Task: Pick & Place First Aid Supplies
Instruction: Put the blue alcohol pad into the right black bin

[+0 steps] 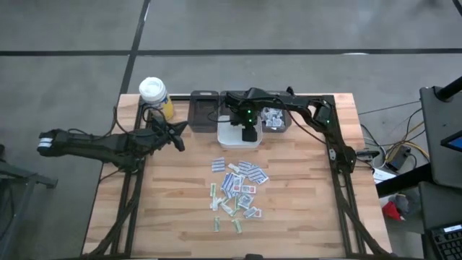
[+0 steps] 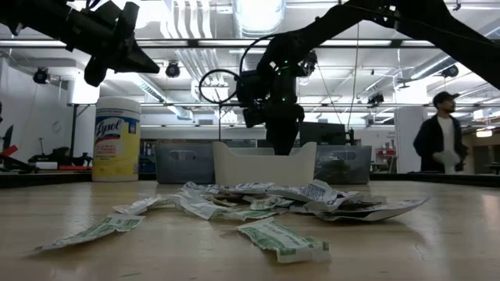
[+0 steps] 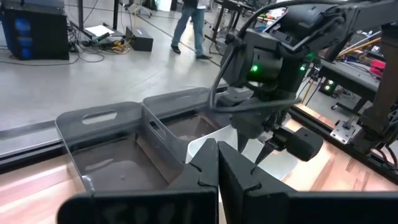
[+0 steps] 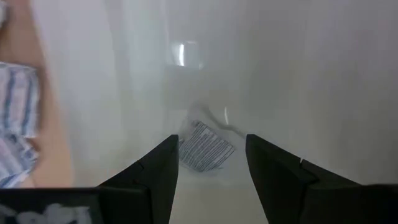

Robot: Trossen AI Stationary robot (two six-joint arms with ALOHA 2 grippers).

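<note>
I see a light wooden tabletop (image 1: pixel 303 209) from above, with a loose heap of small flat paper first aid packets (image 1: pixel 237 189), white with blue and green print, lying near its middle. Behind the heap, along the far edge, stands a white plastic bin (image 1: pixel 229 137) between two dark grey plastic bins (image 1: pixel 202 108). My right tool (image 1: pixel 249 133) hangs over the white bin with its two dark fingers (image 4: pixel 155 174) spread apart, gripping nothing. Through its wrist camera I see one white packet with black print (image 4: pixel 205 149) lying flat on the bin's floor, just below the gap between the fingers. My left tool (image 1: pixel 175 134) hovers above the tabletop to the left of the bins, fingers pressed together and empty, close to a yellow canister with a white cap (image 1: pixel 155 97) at the far left corner. In the room beyond the tabletop, a person in dark clothing (image 2: pixel 440 136) stands well apart.
</note>
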